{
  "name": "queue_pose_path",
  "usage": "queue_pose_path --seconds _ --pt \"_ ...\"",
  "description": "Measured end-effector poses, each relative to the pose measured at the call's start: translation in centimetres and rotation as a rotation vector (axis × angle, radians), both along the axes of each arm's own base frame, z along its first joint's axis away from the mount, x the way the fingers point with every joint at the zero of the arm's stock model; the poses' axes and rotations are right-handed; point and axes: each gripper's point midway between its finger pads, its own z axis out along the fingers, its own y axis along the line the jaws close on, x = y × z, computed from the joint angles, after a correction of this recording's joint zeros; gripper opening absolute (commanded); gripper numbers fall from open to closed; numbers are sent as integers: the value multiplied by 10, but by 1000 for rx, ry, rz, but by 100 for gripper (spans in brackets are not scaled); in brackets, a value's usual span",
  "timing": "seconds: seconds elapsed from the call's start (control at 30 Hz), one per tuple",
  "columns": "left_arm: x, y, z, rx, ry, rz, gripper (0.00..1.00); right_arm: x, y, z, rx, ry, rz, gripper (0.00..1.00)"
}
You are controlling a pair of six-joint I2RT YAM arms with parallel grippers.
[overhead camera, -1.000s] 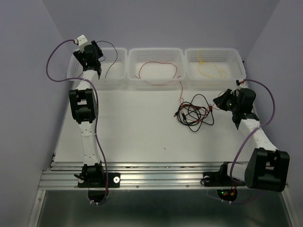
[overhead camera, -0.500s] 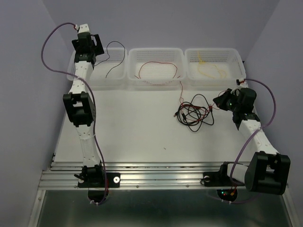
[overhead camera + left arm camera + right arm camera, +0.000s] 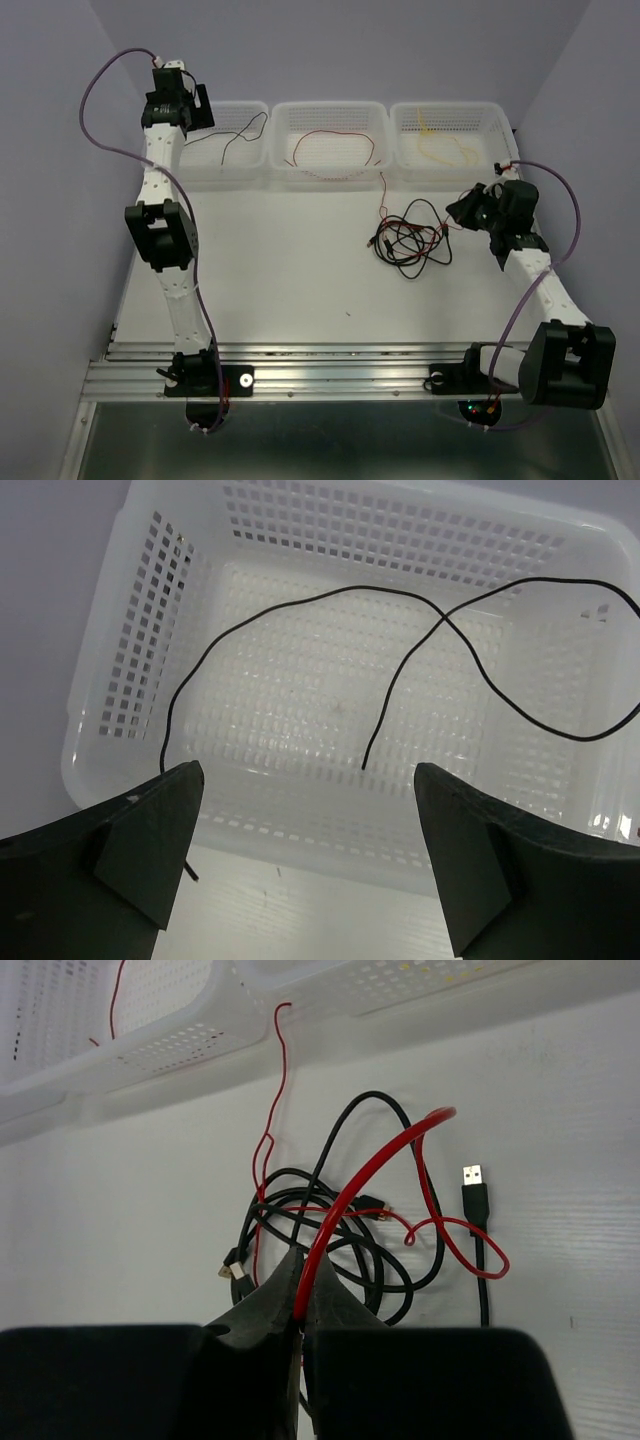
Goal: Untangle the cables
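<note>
White tabletop [image 3: 280, 290] held three perforated plastic baskets [image 3: 330, 104]; left gripper [image 3: 305, 800] jaws spread, right gripper [image 3: 302, 1305] clenched on one red cable [image 3: 372, 1158]

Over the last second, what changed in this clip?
The left tool drew up and back toward the far-left corner, and the thin black wire that hung from it now lies loose in the left white perforated plastic basket; that tool is open. Unchanged: the right tool stays shut on the thin red cable, and the black-and-red cable tangle on the white table barely shifted.
</note>
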Motion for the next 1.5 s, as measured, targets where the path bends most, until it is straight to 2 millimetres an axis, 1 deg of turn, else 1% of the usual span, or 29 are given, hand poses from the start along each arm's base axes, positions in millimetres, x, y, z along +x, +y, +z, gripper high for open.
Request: queue_pose_path --seconds 0.1,0.2,0.27,0.33,0.4,0.43,0.47,0.5,0.57,0.6,0.63,0.67,0.7,0.73,0.77,0.8,0.93,1.0,1.07,1.13,1.2,1.23,1.3,1.37,1.47,1.5 --pt "-11 1 3 -32 10 17 99 5 13 10 -13 -12 36 1" --pt "-23 -1 10 -72 6 32 99 13 37 38 -43 -56 103 1" --pt "-33 -7 16 -121 -9 34 99 25 58 71 -63 -126 161 1" --pt "-48 -14 18 -165 -6 34 99 36 79 107 -74 -200 215 1" --pt "-59 -19 22 -199 -18 36 99 47 96 142 -79 -275 256 1" --pt "-67 -22 21 -215 -24 43 99 53 107 166 -81 -327 286 1" --pt "-76 -24 19 -229 -19 52 99 59 116 185 -79 -373 309 1" --pt "-84 -25 17 -241 -17 60 99 62 122 199 -79 -406 324 1" --pt "-105 -29 11 -273 -16 79 99 76 140 234 -76 -482 361 1" --pt "-110 -30 10 -278 -16 83 99 85 149 250 -71 -521 374 1" --pt "-117 -32 8 -289 -17 85 99 88 153 255 -68 -535 384 1" --pt "-120 -33 8 -297 -30 87 99 93 161 263 -54 -550 408 1" --pt "-127 -35 5 -308 -28 90 99 100 170 279 -40 -597 429 1" --pt "-134 -36 1 -317 -30 92 99 106 176 287 -32 -625 441 1" --pt "-140 -37 -1 -323 -28 94 99 118 186 295 -16 -648 455 1" --pt "-143 -38 -1 -328 -35 96 99 127 192 305 -8 -680 460 1" --pt "-152 -39 -2 -333 -52 98 99 156 216 327 27 -779 472 1" --pt "-153 -39 -1 -334 -64 97 99 169 225 342 50 -849 457 1" --pt "-153 -40 -1 -335 -74 95 99 173 232 354 78 -906 436 1" --pt "-152 -40 -3 -338 -78 90 99 173 237 367 108 -964 406 1" --pt "-153 -41 -6 -340 -72 88 99 164 242 388 153 -1051 382 1" --pt "-153 -42 -6 -342 -71 86 99 161 243 394 167 -1074 380 1" --pt "-152 -42 -5 -343 -76 82 99 146 246 418 217 -1179 372 1" --pt "-150 -43 -3 -344 -87 77 99 132 247 437 261 -1275 365 1" --pt "-148 -43 0 -344 -99 70 99 122 246 453 299 -1387 335 1" --pt "-148 -43 0 -344 -100 69 99 124 246 453 306 -1406 322 1"
